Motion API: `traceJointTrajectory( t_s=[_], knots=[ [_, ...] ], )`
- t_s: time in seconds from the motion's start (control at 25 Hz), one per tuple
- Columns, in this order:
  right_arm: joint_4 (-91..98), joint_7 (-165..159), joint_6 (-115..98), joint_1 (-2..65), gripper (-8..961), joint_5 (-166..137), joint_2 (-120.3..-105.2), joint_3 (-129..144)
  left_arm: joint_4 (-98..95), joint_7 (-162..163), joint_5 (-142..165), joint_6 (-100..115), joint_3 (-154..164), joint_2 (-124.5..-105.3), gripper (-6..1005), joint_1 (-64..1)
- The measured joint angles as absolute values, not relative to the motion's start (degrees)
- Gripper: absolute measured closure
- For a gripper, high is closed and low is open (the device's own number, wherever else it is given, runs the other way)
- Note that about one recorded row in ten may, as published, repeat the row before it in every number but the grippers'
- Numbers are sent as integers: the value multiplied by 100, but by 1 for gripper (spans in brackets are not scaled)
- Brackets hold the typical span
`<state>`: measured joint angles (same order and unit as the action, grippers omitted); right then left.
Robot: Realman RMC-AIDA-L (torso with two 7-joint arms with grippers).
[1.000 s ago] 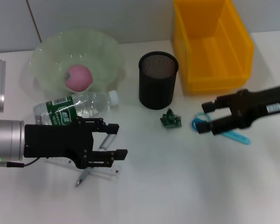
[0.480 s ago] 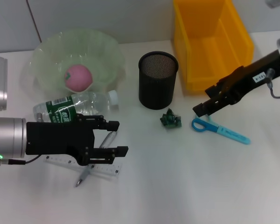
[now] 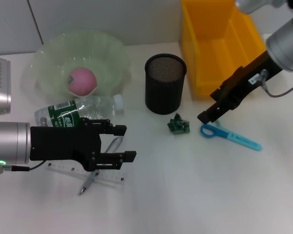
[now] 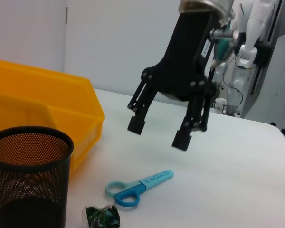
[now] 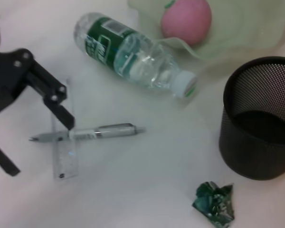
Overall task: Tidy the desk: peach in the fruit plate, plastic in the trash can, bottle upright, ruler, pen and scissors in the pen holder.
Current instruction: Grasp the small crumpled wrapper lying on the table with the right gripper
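Observation:
The pink peach (image 3: 83, 80) lies in the pale green fruit plate (image 3: 105, 51). The clear bottle (image 3: 78, 109) lies on its side in front of the plate. My left gripper (image 3: 126, 143) is open and empty, low over the pen (image 3: 98, 168) and the clear ruler (image 3: 88, 173). My right gripper (image 3: 211, 108) is open and empty, raised above the blue scissors (image 3: 229, 135), which lie flat on the table. The left wrist view shows its jaws apart (image 4: 157, 133) over the scissors (image 4: 137, 187). The green plastic wad (image 3: 178, 125) lies in front of the black mesh pen holder (image 3: 165, 83).
The yellow bin (image 3: 219, 44) stands at the back right, behind my right arm. The right wrist view shows the bottle (image 5: 133, 59), pen (image 5: 88, 133), ruler (image 5: 66, 152), plastic wad (image 5: 213, 203) and pen holder (image 5: 259, 118). White table lies in front of the scissors.
My right gripper has turned and shifted slightly over the scissors, which stay on the table. My left gripper has edged slightly to the right over the pen.

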<state>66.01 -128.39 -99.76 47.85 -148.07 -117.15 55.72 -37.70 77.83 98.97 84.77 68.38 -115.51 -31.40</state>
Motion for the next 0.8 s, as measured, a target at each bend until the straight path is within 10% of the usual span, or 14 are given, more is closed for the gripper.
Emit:
traceJointTrajectory(
  t_s=[0.8],
  knots=[
    [4926, -12781, -7955, 4973, 144, -14789, -11910, 6410, -3759, 7783, 9896, 8482, 6838, -11565, 303, -3132]
  ],
)
